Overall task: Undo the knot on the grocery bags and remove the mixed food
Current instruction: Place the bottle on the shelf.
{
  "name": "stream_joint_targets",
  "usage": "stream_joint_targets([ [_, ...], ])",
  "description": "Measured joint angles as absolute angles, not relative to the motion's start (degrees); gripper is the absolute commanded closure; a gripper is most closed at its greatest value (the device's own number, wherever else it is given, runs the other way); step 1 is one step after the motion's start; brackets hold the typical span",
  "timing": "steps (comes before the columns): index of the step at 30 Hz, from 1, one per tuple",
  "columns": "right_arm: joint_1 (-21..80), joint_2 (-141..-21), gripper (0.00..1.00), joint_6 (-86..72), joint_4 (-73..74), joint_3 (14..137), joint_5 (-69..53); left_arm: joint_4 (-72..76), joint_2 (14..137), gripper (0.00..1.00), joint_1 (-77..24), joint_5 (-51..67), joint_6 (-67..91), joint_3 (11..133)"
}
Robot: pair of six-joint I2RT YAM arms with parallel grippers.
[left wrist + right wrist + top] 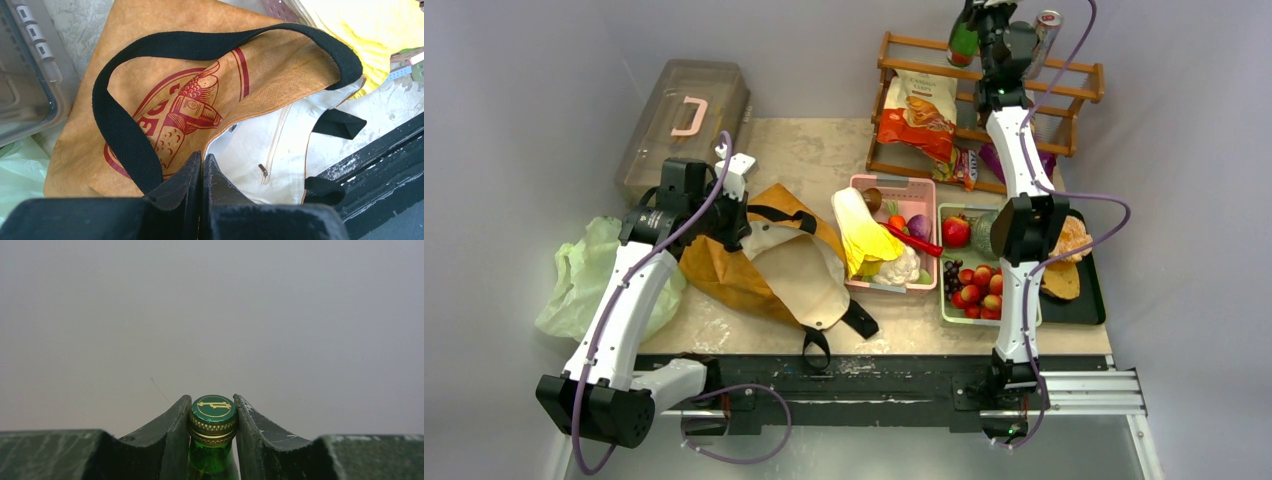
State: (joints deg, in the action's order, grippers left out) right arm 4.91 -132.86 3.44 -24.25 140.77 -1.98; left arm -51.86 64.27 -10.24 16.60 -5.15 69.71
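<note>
Step in hand: we judge that the right arm is setting the green bottle (211, 460) on the wooden rack (1064, 95) at the far side of the table.
How to do it well: we would keep the bottle upright and lower it until its base is borne by a shelf. We would part the fingers only then, and lift straight up so the neck is not knocked. The can (1046, 25) stands close by on the top rail and should not be touched.
Right gripper (212, 405): clamped on the bottle's neck just under the gold-banded cap, one finger on each side, open only as wide as the neck.
Left gripper (202, 160): fingers closed on the tote's rim, which shows between them. It hangs over the tote (280, 65) near the black strap (125, 140), holding the fabric up.
Bags: the tote is held up by its rim, open, cream lining showing. The plastic bag (584, 280) lies slack at the table's left edge, and we make out no knot on it.
Food: mostly sorted into the pink basket (919, 185) and the green tray (949, 310).
</note>
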Motion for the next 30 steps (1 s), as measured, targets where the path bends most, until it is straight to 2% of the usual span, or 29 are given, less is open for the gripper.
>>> stream_joint_targets([
  [4, 4.91, -133.03, 0.47, 3.29, -25.74, 140.79, -1.98, -51.86, 64.29, 1.0, -10.24, 16.6, -5.15, 69.71],
  [8, 4.91, -133.03, 0.44, 3.2, -28.34, 141.45, -1.93, -51.86, 64.36, 1.0, -10.24, 16.58, -5.13, 69.71],
  [12, 4.91, -133.03, 0.36, 3.14, -29.69, 141.75, -1.85, -51.83, 64.71, 1.0, -10.24, 16.56, -5.15, 69.71],
  [19, 4.91, -133.03, 0.1, 2.81, -30.15, 141.75, -2.04, -51.83, 65.28, 1.0, -10.24, 16.53, -5.15, 69.73],
  [30, 4.91, -128.2, 0.01, 1.58, -30.76, 134.65, -2.79, -51.9, 65.28, 1.0, -10.24, 16.6, -5.63, 69.76],
])
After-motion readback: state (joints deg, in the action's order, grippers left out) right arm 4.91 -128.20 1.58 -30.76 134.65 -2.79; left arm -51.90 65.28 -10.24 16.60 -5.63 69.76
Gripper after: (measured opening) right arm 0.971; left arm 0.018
